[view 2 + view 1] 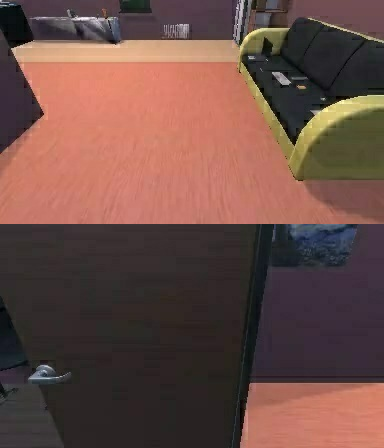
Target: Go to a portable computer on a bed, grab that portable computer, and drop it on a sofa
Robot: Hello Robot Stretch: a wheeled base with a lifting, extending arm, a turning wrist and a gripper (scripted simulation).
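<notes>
A sofa (318, 84) with a yellow-green frame and dark cushions stands along the arm side view's right. Small flat things lie on its seat: a light grey one (282, 77), a dark one (301, 92) beside it, and another dark one (258, 58) farther back. I cannot tell what they are.
A dark wooden door (130, 324) with a silver lever handle (47, 376) stands very close across the forward view. To its right are a purple wall, a framed picture (320, 242) and orange floor (315, 414). Wide bare wooden floor (140, 130) lies before the sofa; dark furniture (15, 95) stands at the left edge.
</notes>
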